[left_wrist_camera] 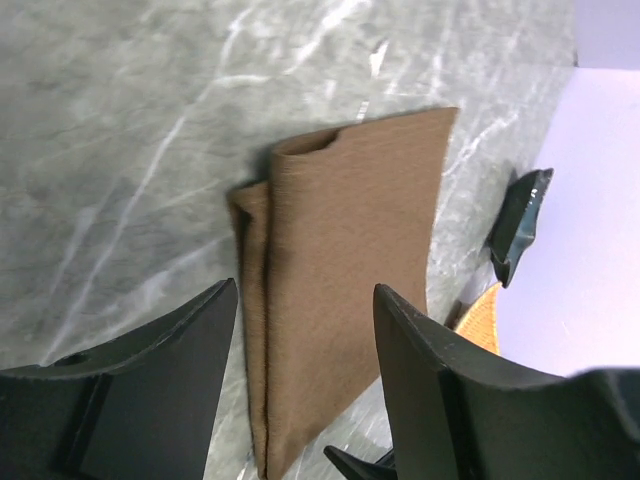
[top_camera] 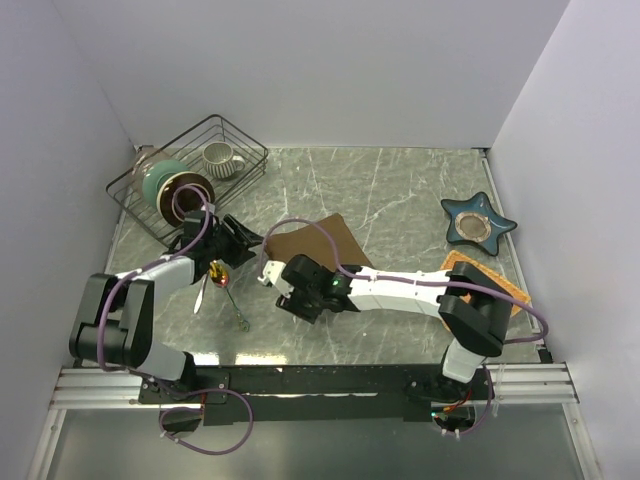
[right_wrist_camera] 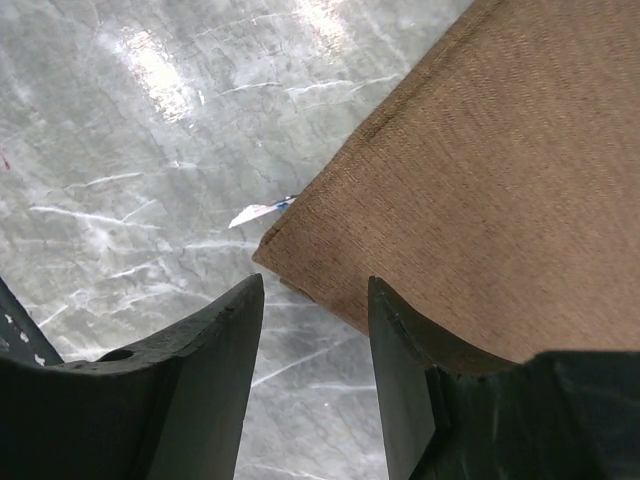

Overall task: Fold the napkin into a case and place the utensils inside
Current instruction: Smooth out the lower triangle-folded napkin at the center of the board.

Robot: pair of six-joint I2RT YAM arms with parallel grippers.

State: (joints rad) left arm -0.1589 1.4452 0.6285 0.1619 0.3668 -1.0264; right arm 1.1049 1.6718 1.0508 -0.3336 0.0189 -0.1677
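Your dark-brown soft cloth napkin (top_camera: 325, 238) lies mid-table, only partly folded, still a broad flat piece; the left wrist view shows what looks like a pocket mouth at one end. Out at its 8 o'clock, the silver fork (top_camera: 236, 308) and the spoon with the gold-orange bowl (top_camera: 217, 272) lie on the grey marbled table (top_camera: 400, 180), outside the cloth. The left gripper (left_wrist_camera: 305, 300) hangs at the napkin's 9 o'clock, fingers spread and empty. The right gripper (right_wrist_camera: 312, 285) hovers by the corner at 7 o'clock, likewise parted, holding nothing. Folding looks unfinished, so you're probably still at that: next, pinch the corners of the napkin's left edge with both grippers and fold on.
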